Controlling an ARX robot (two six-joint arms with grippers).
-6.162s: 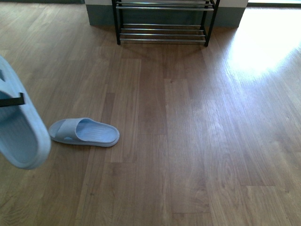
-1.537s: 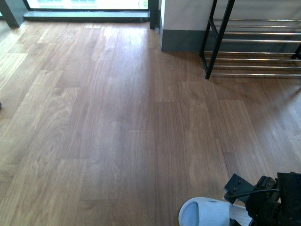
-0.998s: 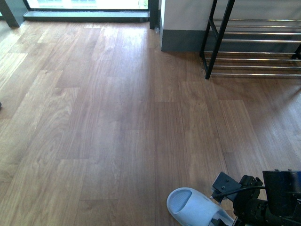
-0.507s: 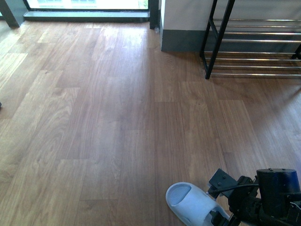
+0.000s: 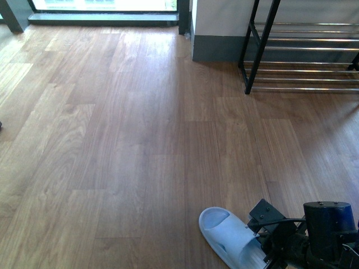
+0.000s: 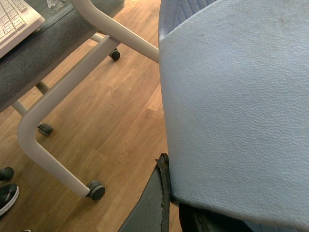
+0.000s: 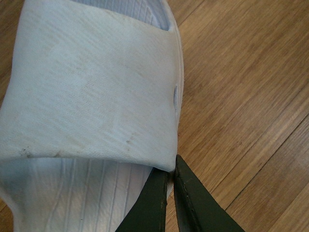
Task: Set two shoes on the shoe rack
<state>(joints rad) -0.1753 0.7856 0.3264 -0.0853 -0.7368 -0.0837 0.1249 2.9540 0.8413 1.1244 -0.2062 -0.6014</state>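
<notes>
Blue slide (image 5: 224,235), pinched in R claw (image 5: 262,253)

Bright daylight from a far window (image 5: 106,4) leaves a pale sheen on the wood floor (image 5: 112,145); both wrist views are slightly soft.

Wood floor (image 5: 112,140), window (image 5: 106,4), wheeled table frame (image 6: 72,78), white keyboard (image 6: 12,19)

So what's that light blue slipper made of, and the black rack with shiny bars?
The pale blue moulded slide looks like foam or rubber: one matte piece with a fine grainy texture. The shoe rack seems metal: black painted frame, thin chrome bars that glint.
</notes>
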